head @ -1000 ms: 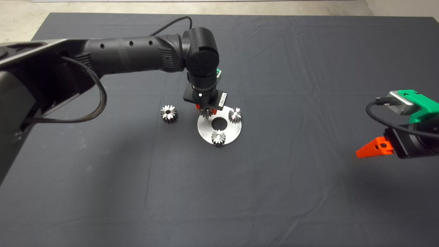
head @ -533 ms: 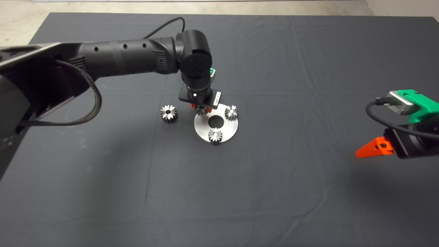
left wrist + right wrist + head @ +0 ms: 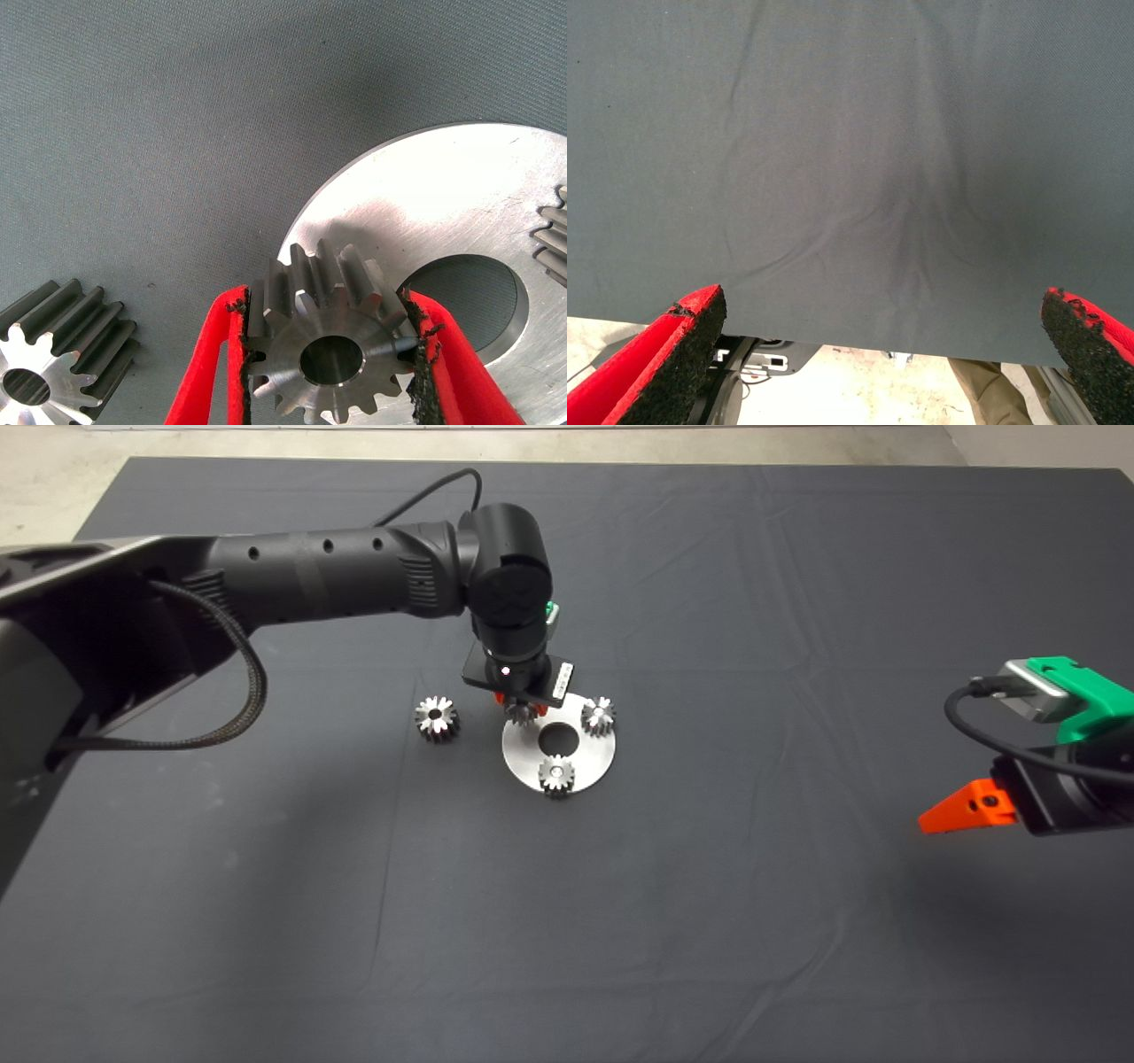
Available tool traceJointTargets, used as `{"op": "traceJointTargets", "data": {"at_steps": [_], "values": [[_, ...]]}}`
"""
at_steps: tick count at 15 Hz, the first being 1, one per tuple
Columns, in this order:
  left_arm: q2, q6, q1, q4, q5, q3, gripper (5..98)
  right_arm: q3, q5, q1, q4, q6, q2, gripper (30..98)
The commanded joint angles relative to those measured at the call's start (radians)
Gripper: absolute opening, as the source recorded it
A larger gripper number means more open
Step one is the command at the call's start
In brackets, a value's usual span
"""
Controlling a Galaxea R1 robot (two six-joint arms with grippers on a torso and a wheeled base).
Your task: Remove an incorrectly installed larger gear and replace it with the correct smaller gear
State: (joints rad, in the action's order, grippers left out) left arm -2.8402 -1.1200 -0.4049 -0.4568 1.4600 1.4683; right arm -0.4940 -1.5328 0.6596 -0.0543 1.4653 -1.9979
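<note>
The left gripper (image 3: 521, 710) hangs over the far-left edge of the round metal plate (image 3: 585, 760) near the middle of the dark mat (image 3: 709, 886), its arm reaching in from the left. In the left wrist view its two red fingers (image 3: 205, 372) are closed against opposite sides of a silver gear (image 3: 328, 345), black pads pressed to the teeth; this gear sits at the plate's rim beside the plate's large centre hole (image 3: 469, 297), and whether it rests on the plate or is lifted off it cannot be told. A second loose gear (image 3: 436, 717) lies on the mat just left of the plate, apart from it; which of these two is the larger gear cannot be told from these views. Two more gears stand on the plate, one at its far-right edge (image 3: 598, 715) and one at its near edge (image 3: 556, 775). A small white label (image 3: 560, 682) on the left wrist carries print too small to read. The right gripper (image 3: 877, 372) waits at the mat's right edge, its fingers spread wide with nothing between them, the mat's edge and floor showing beyond.
</note>
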Motion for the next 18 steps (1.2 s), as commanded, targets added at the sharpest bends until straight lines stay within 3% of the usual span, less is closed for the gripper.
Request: {"op": "traceJointTargets", "data": {"at_steps": [1, 12, 18], "values": [[-0.008, 0.006, 0.008, -0.012, 0.028, -0.001, 30.7, -0.001, -0.125, 0.023, 0.028, -0.003, -0.002, 94.0], [-0.022, 0.008, 0.003, 0.027, 0.028, -0.030, 43.3, -0.003, -0.125, 0.023, 0.028, -0.003, -0.003, 94.0], [-0.043, 0.008, -0.043, 0.043, 0.039, -0.028, 52.9, -0.003, -0.124, 0.023, 0.028, -0.003, -0.005, 94.0]]}}
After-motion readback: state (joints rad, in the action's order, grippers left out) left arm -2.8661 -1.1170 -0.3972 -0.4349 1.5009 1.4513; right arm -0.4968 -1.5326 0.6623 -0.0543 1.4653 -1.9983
